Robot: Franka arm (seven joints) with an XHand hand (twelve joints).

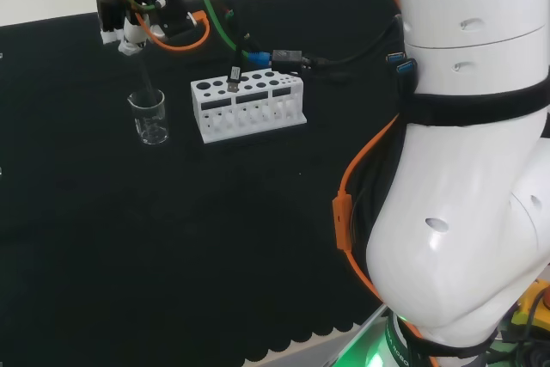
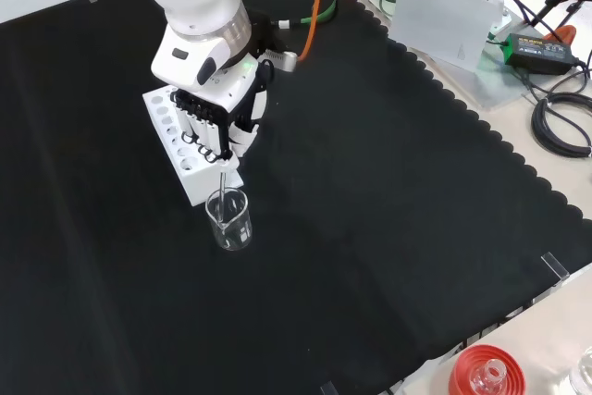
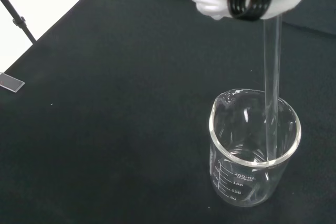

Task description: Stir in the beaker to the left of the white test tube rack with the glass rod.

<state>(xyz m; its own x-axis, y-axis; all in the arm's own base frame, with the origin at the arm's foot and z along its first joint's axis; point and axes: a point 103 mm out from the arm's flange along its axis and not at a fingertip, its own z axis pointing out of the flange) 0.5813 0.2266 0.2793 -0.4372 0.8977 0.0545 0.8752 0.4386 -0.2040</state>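
Glass rod (image 3: 272, 77) hangs upright into beaker (image 3: 254, 150), pinched by robot hand (image 2: 215, 122) poised above.

Hand (image 1: 129, 32) with glass rod (image 1: 146, 79) above beaker (image 1: 149, 118), left of rack (image 1: 247, 107)

We are counting on the cloth: one beaker (image 1: 150, 117), one glass rod (image 3: 272, 77), one white test tube rack (image 1: 248, 106).

black cloth (image 2: 388, 228) covers bench | red ribbed ring (image 2: 486, 372) under flask, front view's lower right | grey sheet (image 2: 444, 20) top right
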